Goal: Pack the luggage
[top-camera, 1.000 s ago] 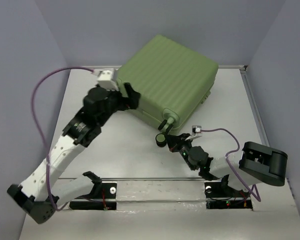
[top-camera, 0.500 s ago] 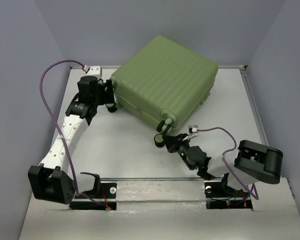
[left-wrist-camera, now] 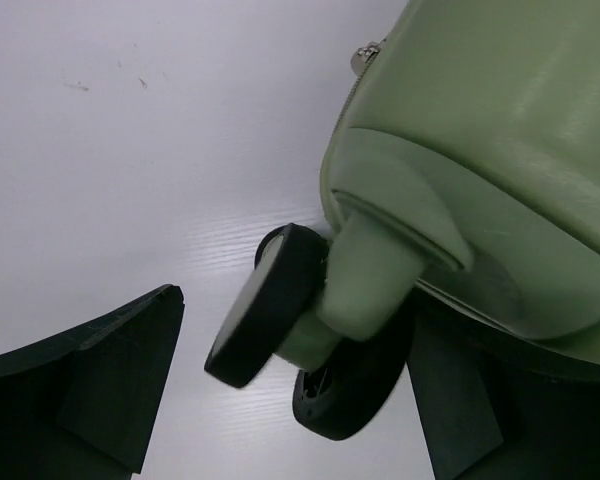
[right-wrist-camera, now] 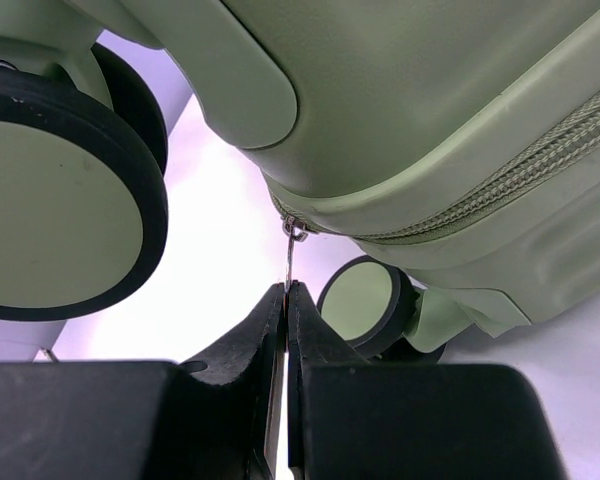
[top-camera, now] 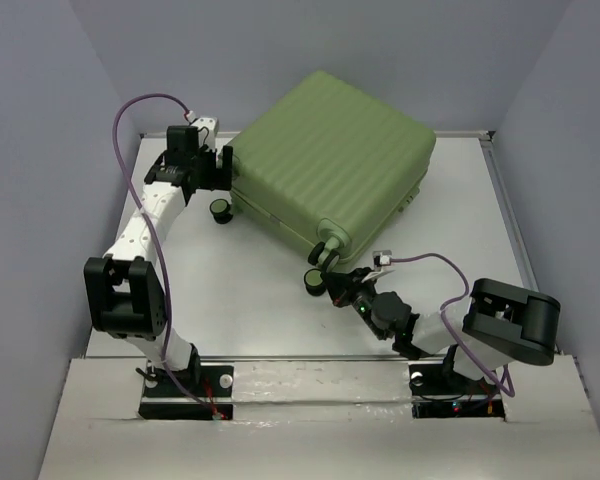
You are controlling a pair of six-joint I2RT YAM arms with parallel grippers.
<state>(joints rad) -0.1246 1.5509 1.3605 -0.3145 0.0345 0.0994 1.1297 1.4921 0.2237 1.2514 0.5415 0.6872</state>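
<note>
Top view: the luggage [top-camera: 330, 160] lay shut, ribbed shell up, on the far half of the desk [top-camera: 230, 290]. It was turned diagonally to the desk's edges, with one wheeled corner pointing toward the near edge and another toward the left edge.

Left wrist view: the left gripper [top-camera: 220, 170], reaching in from the far-left corner of the desk, was spread wide at the luggage's left corner. A twin caster wheel [left-wrist-camera: 265, 305] on its green stem stood between the two fingers. The finger [left-wrist-camera: 90, 390] on the left of that view stood apart from the wheel; the other was partly hidden under the shell, so contact could not be told.

Right wrist view: the right gripper [right-wrist-camera: 285, 305] sat at the corner facing the near edge. Its fingers were pressed together on the thin metal zipper pull [right-wrist-camera: 292, 245], which hung from the zipper track [right-wrist-camera: 500, 180]. A large wheel [right-wrist-camera: 60, 205] stood to the left of the pull and a smaller-looking wheel [right-wrist-camera: 365, 300] just to its right.
</note>
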